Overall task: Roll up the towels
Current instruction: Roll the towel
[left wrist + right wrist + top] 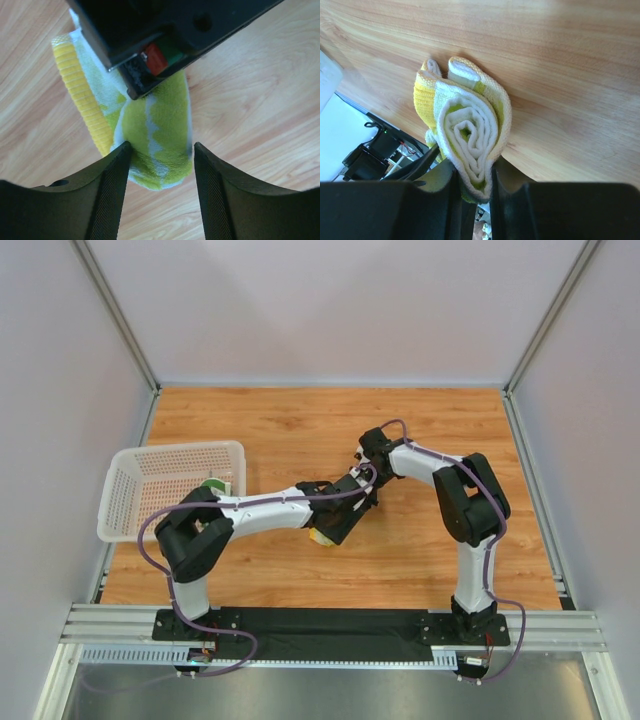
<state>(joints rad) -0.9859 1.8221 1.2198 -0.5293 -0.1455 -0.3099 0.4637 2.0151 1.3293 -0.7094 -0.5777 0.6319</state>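
The right tool (472,175) is gripping the lime-yellow towel (470,125), its two fingers pinching the roll tightly from both sides so that the cloth is bulging out above them. The towel is sitting rolled into a loose spiral, with its white inner layers and yellow edging showing at the end facing the right wrist camera. It is lying near the middle of the wooden surface (420,430), though whether it is resting on the wood or hanging just above it cannot be told. The left tool (162,150) is standing open, its fingers straddling the other end of the same towel, one on each side and not squeezing it. Both arms are meeting over this one spot. The dark green towel (215,486) is lying inside the white mesh basket (130,490), at its near right corner, on the left side of the surface, well apart from the two tools.
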